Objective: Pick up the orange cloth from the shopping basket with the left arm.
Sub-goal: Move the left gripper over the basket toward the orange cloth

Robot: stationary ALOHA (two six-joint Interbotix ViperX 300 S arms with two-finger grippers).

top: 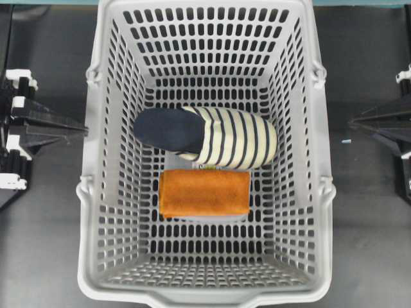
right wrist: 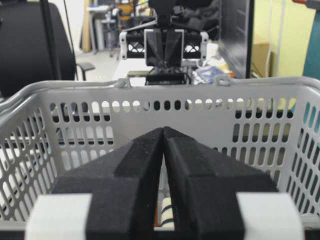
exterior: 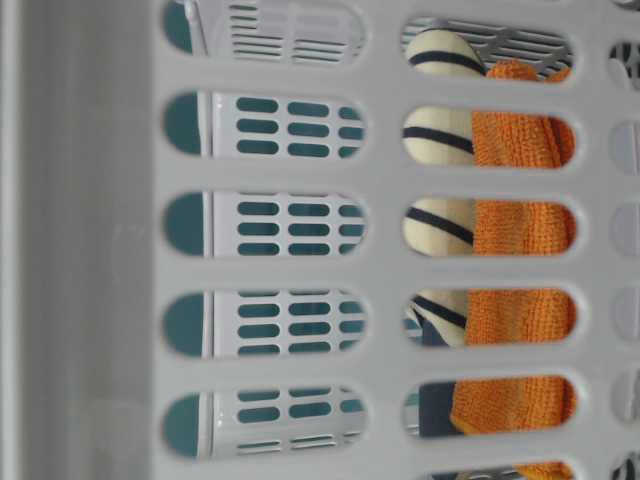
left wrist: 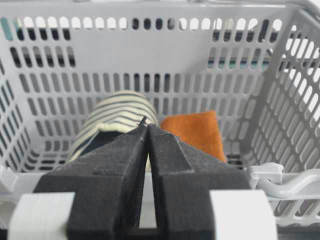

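Orange cloth (top: 204, 192) lies flat on the floor of the shopping basket (top: 324, 192), folded into a neat rectangle, long side running across the basket in the overhead view. Nothing grips it. Just beyond it, edge to edge or nearly so, sits a cream-and-navy striped slipper (top: 234, 136), navy sole end toward the left arm's side, striped toe toward the right arm's side. Whether cloth and slipper actually touch I cannot tell from above; in the table-level view the cloth (exterior: 520, 230) shows through the wall slots right against the slipper (exterior: 437, 222).

Left gripper (left wrist: 146, 127) sits outside the basket, past its rim, jaws pressed together tip to tip with nothing between them. From the left wrist view the cloth (left wrist: 197, 131) is ahead of and below the jaw tips, slightly to their right, well apart from them; the slipper (left wrist: 117, 116) is ahead and slightly left. In the overhead view the left gripper (top: 80, 130) points at the basket's outer wall, level with the slipper, not reaching inside.

Right gripper (right wrist: 163, 134) mirrors it on the opposite side, also outside the rim (right wrist: 150, 86), jaws closed on nothing, tips meeting. A sliver of the slipper (right wrist: 167, 216) shows under its jaws. In the overhead view its tip (top: 353, 122) stays clear of the basket wall.

Basket stands on a dark worktop (top: 366, 224), both arms parked at its two long sides.
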